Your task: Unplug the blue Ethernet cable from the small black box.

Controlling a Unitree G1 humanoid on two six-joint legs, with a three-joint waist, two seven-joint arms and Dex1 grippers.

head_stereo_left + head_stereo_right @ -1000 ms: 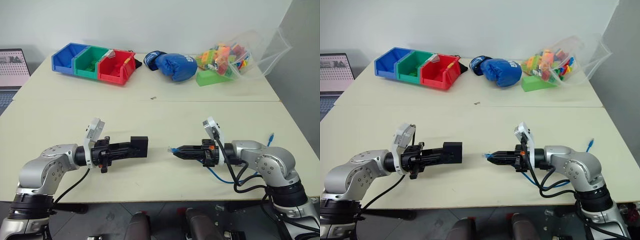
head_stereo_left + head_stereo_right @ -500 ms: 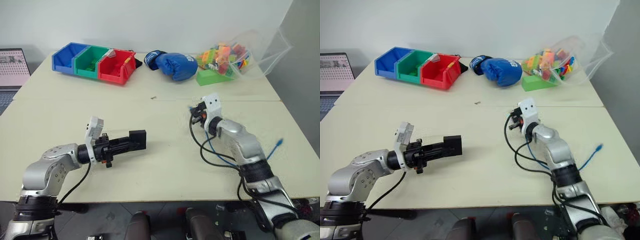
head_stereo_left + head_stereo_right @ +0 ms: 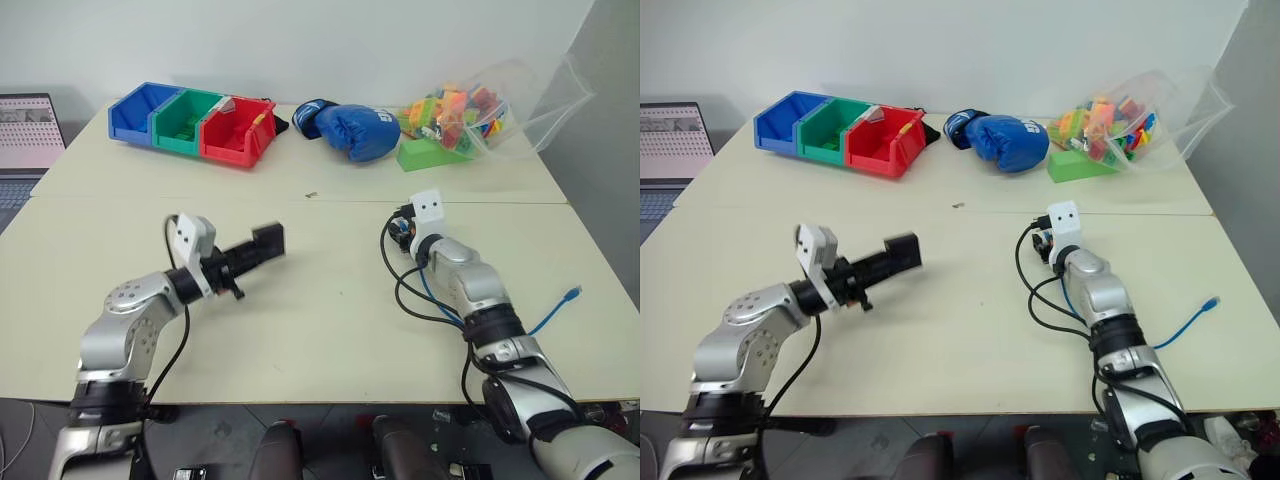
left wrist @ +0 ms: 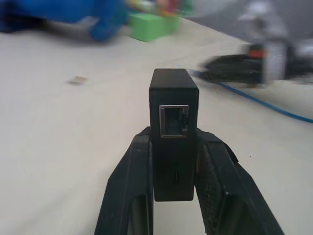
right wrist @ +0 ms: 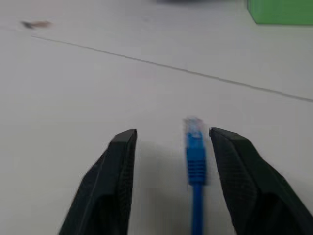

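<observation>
Head views
Left gripper [image 3: 262, 247]: pinching the small black box [image 3: 267, 241], held above the table [image 3: 330, 320], well left of the right gripper [image 3: 1040, 243].
Blue Ethernet cable [image 3: 548, 316]: unplugged, trailing along the right arm to a free end right of it.

Left wrist view
Small black box [image 4: 173, 120]: clamped between both fingers [image 4: 132, 191], empty port facing the camera.

Right wrist view
Right gripper [image 5: 171, 161]: spread; blue plug [image 5: 195, 147] between the fingers, close beside one, touch unclear.
</observation>
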